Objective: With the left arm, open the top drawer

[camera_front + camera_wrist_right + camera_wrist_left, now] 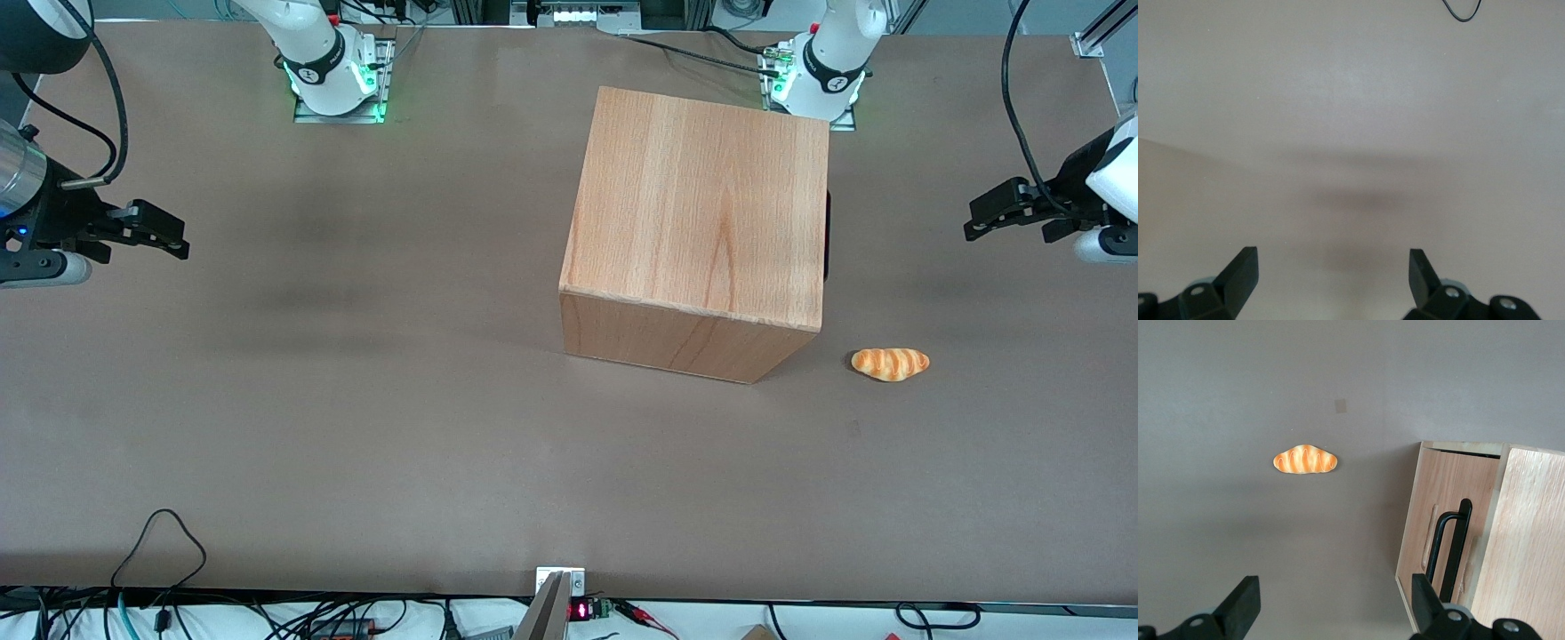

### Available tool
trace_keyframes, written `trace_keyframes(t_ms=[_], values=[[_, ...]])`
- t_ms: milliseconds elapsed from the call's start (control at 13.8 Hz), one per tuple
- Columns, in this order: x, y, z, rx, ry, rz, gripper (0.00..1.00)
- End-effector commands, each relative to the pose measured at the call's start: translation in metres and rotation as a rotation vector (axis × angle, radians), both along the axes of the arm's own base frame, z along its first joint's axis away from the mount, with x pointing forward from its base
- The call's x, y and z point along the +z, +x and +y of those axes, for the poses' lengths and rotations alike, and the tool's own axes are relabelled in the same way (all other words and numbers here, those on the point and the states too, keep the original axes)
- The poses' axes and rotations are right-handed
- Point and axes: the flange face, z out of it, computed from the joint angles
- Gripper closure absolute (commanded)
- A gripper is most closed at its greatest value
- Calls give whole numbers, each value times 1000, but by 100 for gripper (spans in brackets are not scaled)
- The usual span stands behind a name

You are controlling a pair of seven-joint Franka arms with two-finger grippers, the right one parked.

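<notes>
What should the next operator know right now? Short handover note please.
Left arm's tool: open, empty, hanging over bare table toward the working arm's end, apart from the wooden cabinet.
Top drawer: shut, flush in the cabinet face that looks toward the working arm. Its black bar handle shows in the left wrist view; in the front view it is only a dark sliver at the cabinet's edge.
Toy bread: on the table beside the cabinet, nearer the front camera than the tool.
Done: nothing on the drawer yet, no contact.
Left: reach the handle, close on it, pull the drawer out.
</notes>
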Motion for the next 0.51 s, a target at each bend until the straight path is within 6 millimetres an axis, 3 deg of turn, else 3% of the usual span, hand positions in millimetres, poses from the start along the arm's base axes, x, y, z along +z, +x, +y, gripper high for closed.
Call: trace_keyframes(t_ms=[0,218,435], values=[[4,-10,5,-22,21,-4,0],[2,-8,5,-8,20,-2,0],[-11,9,1,7,11,17,0]])
